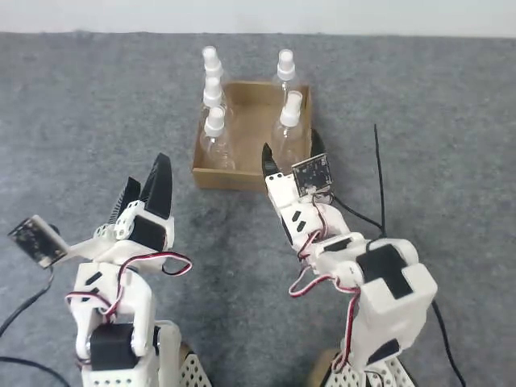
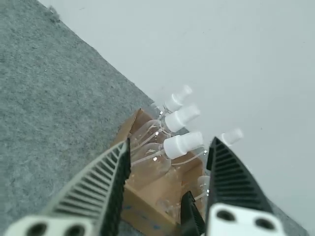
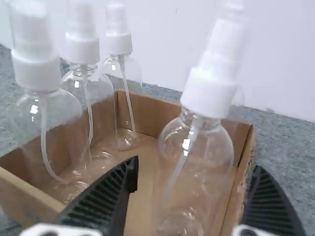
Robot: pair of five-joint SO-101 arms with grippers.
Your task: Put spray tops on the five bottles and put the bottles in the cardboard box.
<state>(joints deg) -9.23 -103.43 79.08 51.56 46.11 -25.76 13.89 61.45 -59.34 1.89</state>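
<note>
On your grey table [image 1: 81, 121], the cardboard box [image 1: 230, 177] is holding all five capped bottles [image 1: 215, 122] upright. Your right jaws are gaping wide around the near right bottle [image 3: 194, 162]. Your left jaws are hanging open near the box's left corner.

Robotics lab, by its grey felt tabletop [image 1: 81, 121] and white wall [image 1: 403, 14].
</note>
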